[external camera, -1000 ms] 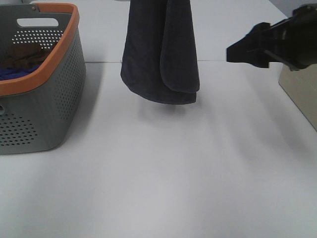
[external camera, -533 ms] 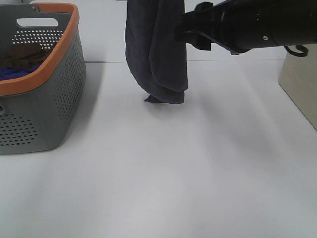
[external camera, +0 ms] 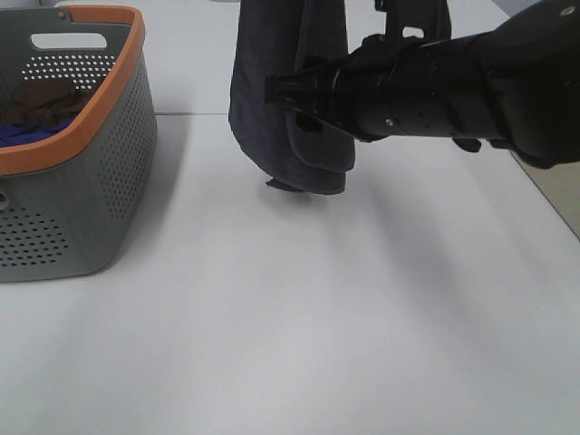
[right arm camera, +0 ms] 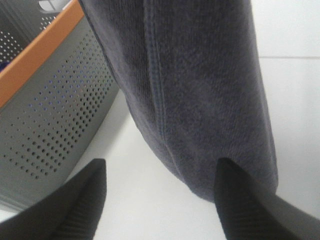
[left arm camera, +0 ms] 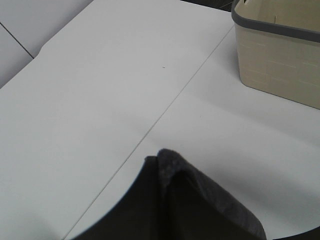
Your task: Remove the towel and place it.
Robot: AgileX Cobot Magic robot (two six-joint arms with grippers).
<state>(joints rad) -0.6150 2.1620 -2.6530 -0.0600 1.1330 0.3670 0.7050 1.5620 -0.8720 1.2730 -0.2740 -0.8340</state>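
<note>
The dark navy-grey towel (external camera: 258,82) hangs folded from above the top edge of the exterior view, with its lower end just over the white table (external camera: 272,317). In the left wrist view it fills the near edge as a folded bulge (left arm camera: 190,210) and hides the left gripper's fingers. My right gripper (external camera: 290,101) reaches in from the right, open. In the right wrist view (right arm camera: 160,200) one of its two black fingers (right arm camera: 75,210) stands left of the towel, the other in front of the towel's (right arm camera: 200,90) lower end, apart from it.
A grey perforated basket with an orange rim (external camera: 100,154) stands at the left, close to the towel, and shows in the right wrist view (right arm camera: 45,115). It holds a brown cloth (external camera: 41,100) and a bright blue cloth (external camera: 23,134). A beige bin (left arm camera: 280,55) stands at the right.
My right arm has swept left from the right edge to the hanging towel, so its open fingers are now in front of the towel's lower part. The towel has shifted slightly.
</note>
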